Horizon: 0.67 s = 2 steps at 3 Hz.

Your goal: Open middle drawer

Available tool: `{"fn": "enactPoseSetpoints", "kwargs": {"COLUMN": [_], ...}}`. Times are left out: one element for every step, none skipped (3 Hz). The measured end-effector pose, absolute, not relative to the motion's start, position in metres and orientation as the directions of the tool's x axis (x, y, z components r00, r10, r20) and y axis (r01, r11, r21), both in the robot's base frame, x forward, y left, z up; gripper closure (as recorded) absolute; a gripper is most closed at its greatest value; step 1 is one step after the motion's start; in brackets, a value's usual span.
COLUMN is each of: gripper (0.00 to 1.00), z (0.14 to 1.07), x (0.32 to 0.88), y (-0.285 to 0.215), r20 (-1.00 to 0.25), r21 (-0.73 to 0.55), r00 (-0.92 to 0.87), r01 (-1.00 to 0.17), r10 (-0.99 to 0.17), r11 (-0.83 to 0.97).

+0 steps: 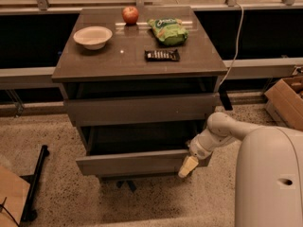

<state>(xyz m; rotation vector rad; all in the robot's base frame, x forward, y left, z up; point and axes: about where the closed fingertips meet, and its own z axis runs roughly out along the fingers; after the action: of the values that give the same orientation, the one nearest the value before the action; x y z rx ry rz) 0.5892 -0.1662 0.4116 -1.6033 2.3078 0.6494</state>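
Observation:
The middle drawer is a plain grey-brown front panel, pulled out from the cabinet with a dark gap above it. My gripper is at the right end of this front, at its lower edge, with the pale arm reaching in from the right. The gripper tip points down and to the left. Another matching drawer front sits above, standing slightly out under the top. The lowest drawer is hidden below the pulled-out one.
On the cabinet top are a white bowl, a red apple, a green chip bag and a dark snack bar. A cardboard box stands at the right. A black stand lies on the floor at the left. My white base fills the lower right.

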Motion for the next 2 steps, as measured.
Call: {"fn": "enactPoseSetpoints", "kwargs": {"gripper": [0.42,0.65], "z": [0.4153,0.4166], "x": [0.5892,0.5892], "y": [-0.1662,-0.1662], "r20": [-0.45,-0.45], "r21": [0.213,0.213], "r00": [-0.359,-0.359], "r01": [-0.932,-0.932], "r10": [-0.818,-0.818], "r11": [0.292,0.292]}}
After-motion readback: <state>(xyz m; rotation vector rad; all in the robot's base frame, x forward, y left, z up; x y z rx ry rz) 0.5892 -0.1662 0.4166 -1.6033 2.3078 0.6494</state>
